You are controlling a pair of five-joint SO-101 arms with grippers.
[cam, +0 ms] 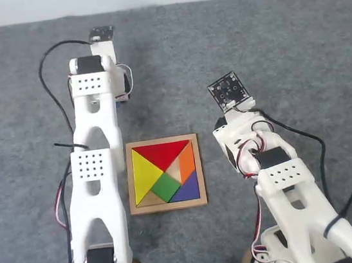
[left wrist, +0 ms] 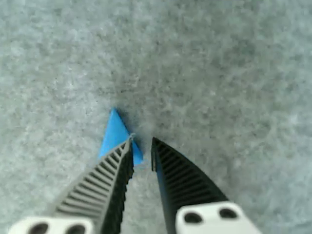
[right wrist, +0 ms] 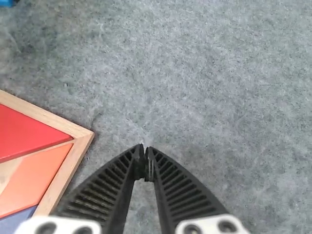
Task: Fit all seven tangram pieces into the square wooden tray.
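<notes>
Blue triangle [left wrist: 115,132] on desk [left wrist: 219,73] beyond tray [cam: 160,142]; my left hand [left wrist: 141,141] narrowly parted at it, not gripping. My right hand [right wrist: 145,152] closed, empty, beside tray. Five coloured pieces [cam: 161,154] in; two gaps [cam: 175,168] seem left.

setting: robotics lab bench | cue: grey felt table [cam: 320,41], wired white left arm [cam: 97,174] and right arm [cam: 286,182]
</notes>
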